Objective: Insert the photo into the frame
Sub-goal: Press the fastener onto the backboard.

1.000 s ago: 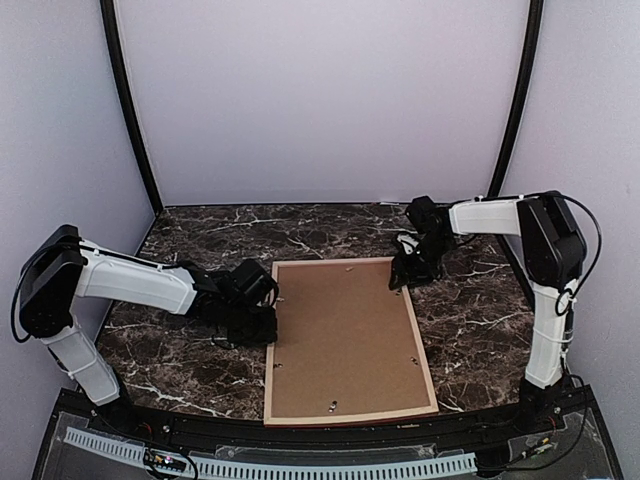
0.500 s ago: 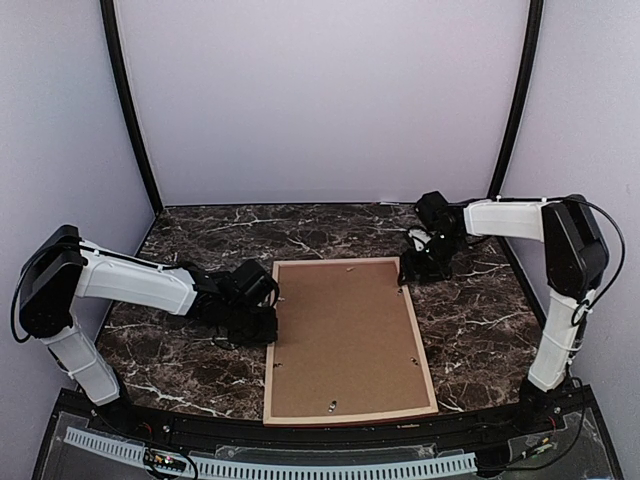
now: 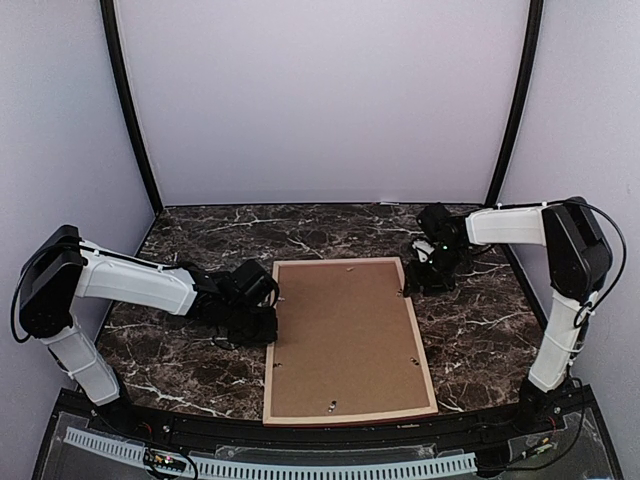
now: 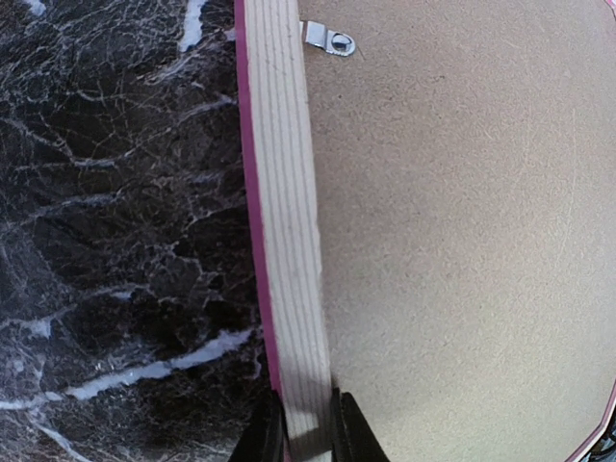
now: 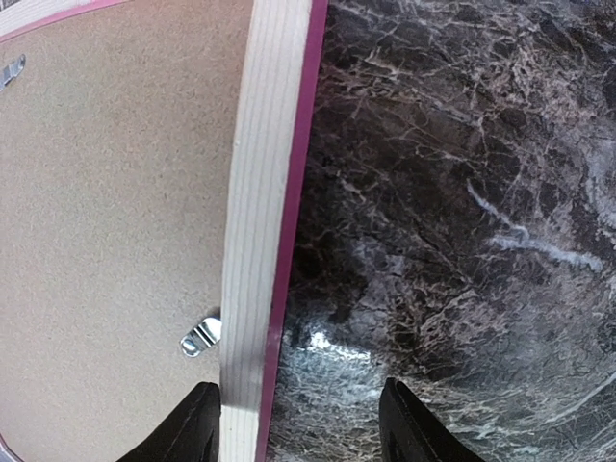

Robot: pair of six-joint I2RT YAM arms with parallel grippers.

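The frame [image 4: 284, 241] lies face down on the marble bench [image 3: 470, 330], at the middle of the bench and reaching toward its 6 o'clock edge. A brown backing board [image 3: 345, 335] fills its opening.

The left end effector [image 4: 308, 438] sits at the frame's 9 o'clock rail. Its 2 fingers are pressed against either side of the pale wood, clamped on it. A small metal clip [image 4: 332, 40] shows further along that rail, on the board side. This arm and the frame lie where they did 1 second ago.

The right arm is what differs. 1 second ago its end effector hung over the frame's 1 o'clock corner, covering it. Half a second ago it had slid off toward 3 o'clock. Now the right end effector [image 5: 303, 423] sits just outside the 3 o'clock rail near that corner, which is uncovered. Its fingers stand well apart and grip nothing. The rail passes between them, close to the inner finger [image 5: 192, 428], while the outer one is over bare marble. A second clip [image 5: 200, 337] lies on the board just inside this rail.
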